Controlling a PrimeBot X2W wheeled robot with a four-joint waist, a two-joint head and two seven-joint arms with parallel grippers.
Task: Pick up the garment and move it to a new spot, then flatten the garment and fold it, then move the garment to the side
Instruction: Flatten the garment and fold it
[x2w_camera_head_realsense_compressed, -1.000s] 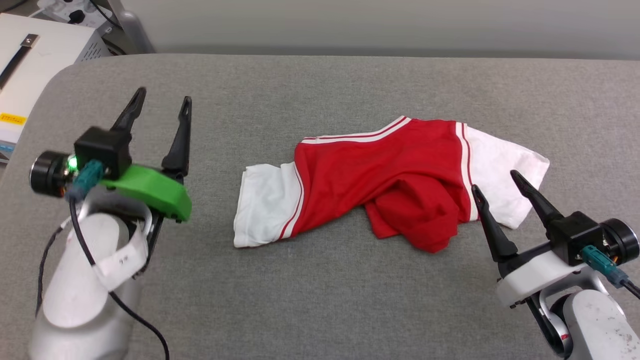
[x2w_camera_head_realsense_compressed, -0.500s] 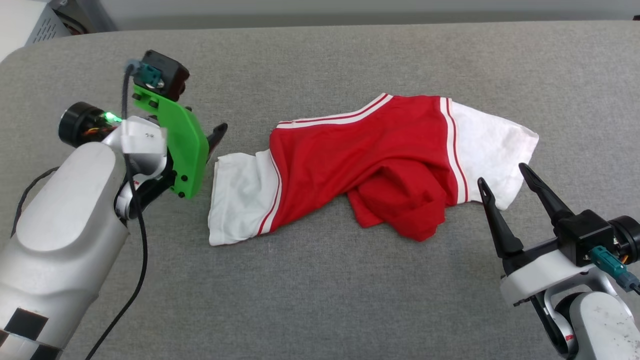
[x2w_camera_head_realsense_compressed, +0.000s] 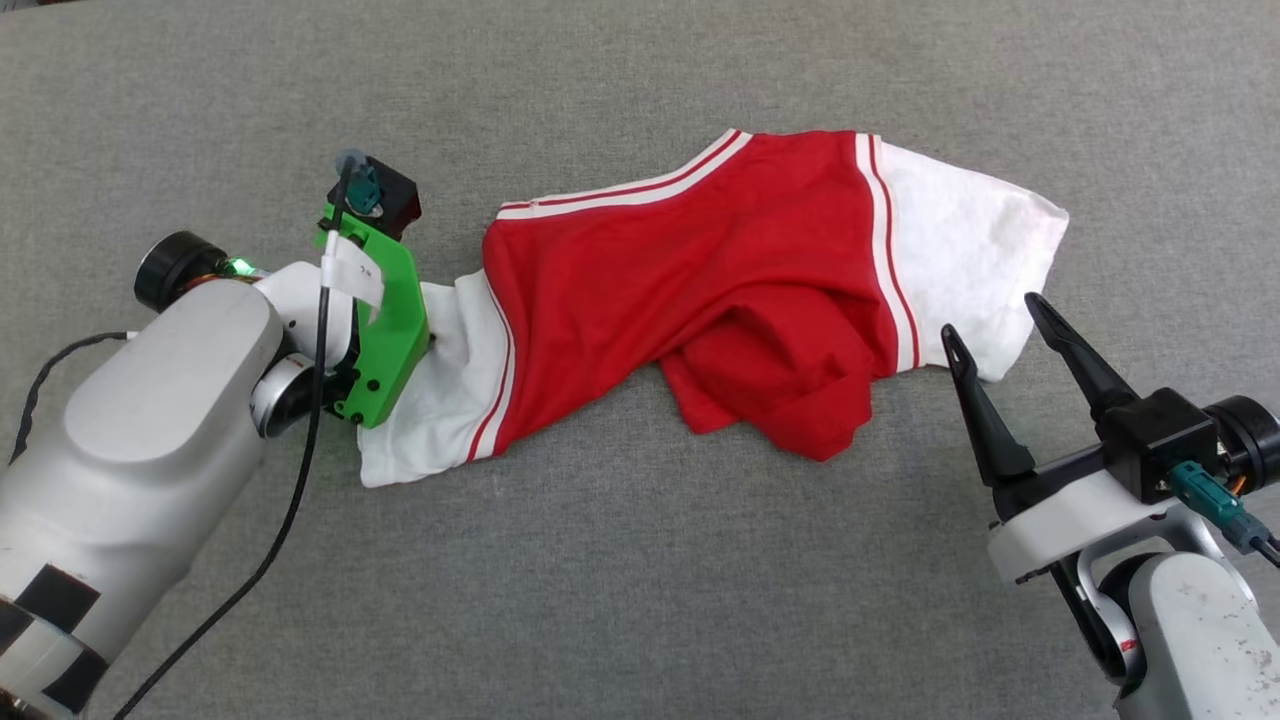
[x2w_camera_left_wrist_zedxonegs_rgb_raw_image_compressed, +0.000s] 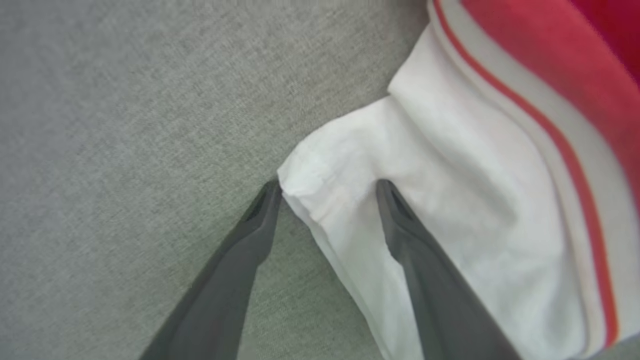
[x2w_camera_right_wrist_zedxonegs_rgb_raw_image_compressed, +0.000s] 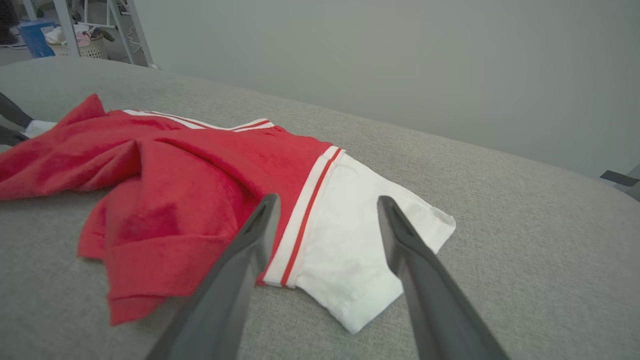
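A red jersey T-shirt (x2w_camera_head_realsense_compressed: 700, 300) lies rumpled across the middle of the grey fabric-covered worktop (x2w_camera_head_realsense_compressed: 640, 600). Its red body is bunched into a loose fold on the near side, and a white short sleeve sticks out at each end, each joined to the body by red-and-white striped trim. The left gripper (x2w_camera_left_wrist_zedxonegs_rgb_raw_image_compressed: 327, 186) is down at the shirt's left sleeve (x2w_camera_left_wrist_zedxonegs_rgb_raw_image_compressed: 450, 210). Its jaws are spread apart and straddle the sleeve's outer corner: one tip rests on bare grey fabric just beside the hem, the other presses on the white cloth, and nothing is pinched between them. In the head view this gripper's bright green wrist plate (x2w_camera_head_realsense_compressed: 385, 320) covers the jaws and overlaps the sleeve's edge, and a black cable (x2w_camera_head_realsense_compressed: 290, 500) trails down over the pale forearm. The right gripper (x2w_camera_head_realsense_compressed: 988, 315) is at the lower right, near the opposite white sleeve (x2w_camera_head_realsense_compressed: 960, 230). Its jaws stand wide and empty and point towards that sleeve, clear of the cloth. In the right wrist view the sleeve lies beyond the two dark tips, with a plain grey wall (x2w_camera_right_wrist_zedxonegs_rgb_raw_image_compressed: 400, 65) behind the worktop.
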